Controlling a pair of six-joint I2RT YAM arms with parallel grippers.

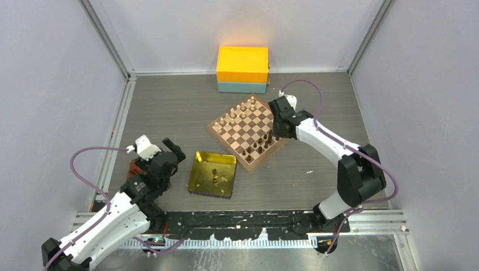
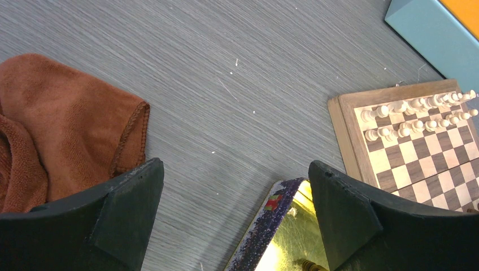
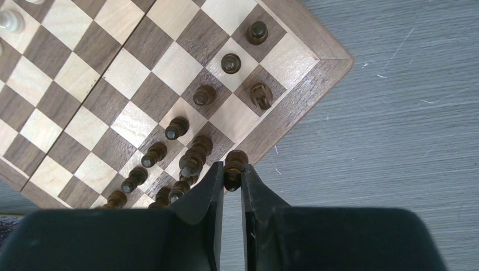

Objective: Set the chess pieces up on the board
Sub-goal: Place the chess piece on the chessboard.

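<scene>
The right hand (image 3: 231,174) is clenched on a single dark piece (image 3: 235,160), which is pinched between the two fingertips and is seen over the tan border of the board (image 3: 330,61) at its near-right edge. The piece's long axis is judged to run along the fingers, down toward the board, so it is carried upright. The free back-row squares lie just inward of it, up and to the right in the right wrist view. One bare light square is seen between a knight-like piece (image 3: 261,96) and a tall piece (image 3: 194,158), and the corner square is bare too. A short shift inward and a lowering are judged to be what the coming move calls for.

The right arm is the nearer one. The left hand (image 2: 233,169) is held released, with nothing between its fingers. It is well apart from the board, over the surface (image 2: 254,68) between a brown cloth (image 2: 73,118) and a gold tray (image 1: 197,169).

On the board, seven dark pawns (image 3: 177,128) are counted in one row. Four dark pieces are counted behind them, though the lowest are partly hidden by the hand. One more is held. Two tray pieces (image 1: 215,179) appear to be left. The pale chessmen (image 2: 404,130) are set in two rows at the far side, too small to be counted. One board, one tray, one cloth and one orange-and-teal box (image 1: 243,65) are seen.
</scene>
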